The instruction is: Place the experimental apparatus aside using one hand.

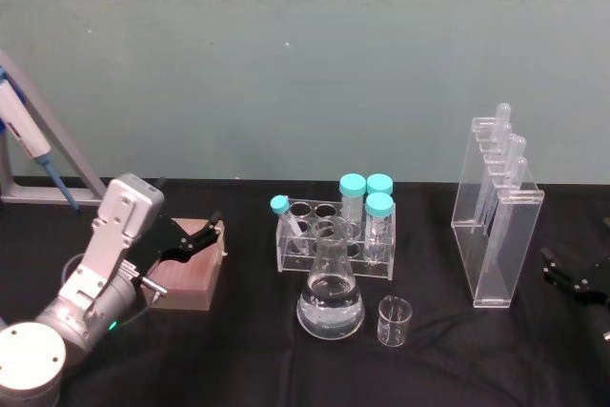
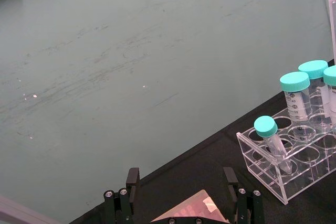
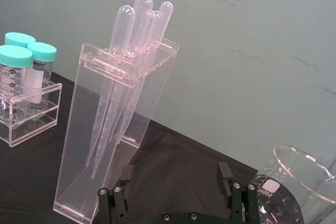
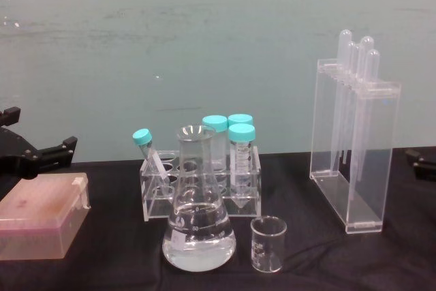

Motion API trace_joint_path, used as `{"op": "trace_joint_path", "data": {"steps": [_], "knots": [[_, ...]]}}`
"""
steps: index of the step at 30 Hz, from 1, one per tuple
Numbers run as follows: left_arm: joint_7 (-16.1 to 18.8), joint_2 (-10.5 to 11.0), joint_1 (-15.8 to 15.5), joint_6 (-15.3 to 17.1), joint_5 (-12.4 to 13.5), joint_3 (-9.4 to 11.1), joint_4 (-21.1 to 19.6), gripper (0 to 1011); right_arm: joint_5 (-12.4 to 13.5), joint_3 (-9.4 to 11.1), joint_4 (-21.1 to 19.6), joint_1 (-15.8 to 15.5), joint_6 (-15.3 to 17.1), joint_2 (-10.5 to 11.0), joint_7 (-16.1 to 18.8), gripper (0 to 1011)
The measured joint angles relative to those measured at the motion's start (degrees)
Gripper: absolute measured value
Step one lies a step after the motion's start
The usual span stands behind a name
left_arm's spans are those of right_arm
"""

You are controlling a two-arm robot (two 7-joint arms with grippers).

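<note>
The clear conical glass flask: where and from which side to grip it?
Probably its narrow upright neck, from the robot's left: the clear conical glass flask widens below, a small glass beaker stands right of it, a clear tube rack behind.

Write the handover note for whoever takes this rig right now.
Left gripper: open, empty, above the brown box at table left.
Right gripper: open, empty, low at table right, beside the pipette stand.
Things: conical flask and small beaker front centre, before the tube rack; the stand is upright.
Done: nothing gripped yet.
Left: set the labware aside, one-handed.
</note>
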Motion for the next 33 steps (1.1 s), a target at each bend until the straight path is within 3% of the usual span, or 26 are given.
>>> {"op": "trace_joint_path", "data": {"steps": [16,24,33], "knots": [[0.0,0.0,0.0,0.0,0.0,0.0,0.0,1000,-0.23,0.09,0.0,-0.01,0.03,-0.06,0.03,1002],[0.0,0.0,0.0,0.0,0.0,0.0,0.0,1000,-2.18,1.28,0.01,-0.49,-0.01,-0.56,0.09,1000],[0.0,0.0,0.0,0.0,0.0,0.0,0.0,1000,-2.55,3.45,-2.14,-2.36,0.41,-0.57,0.08,1002]]}}
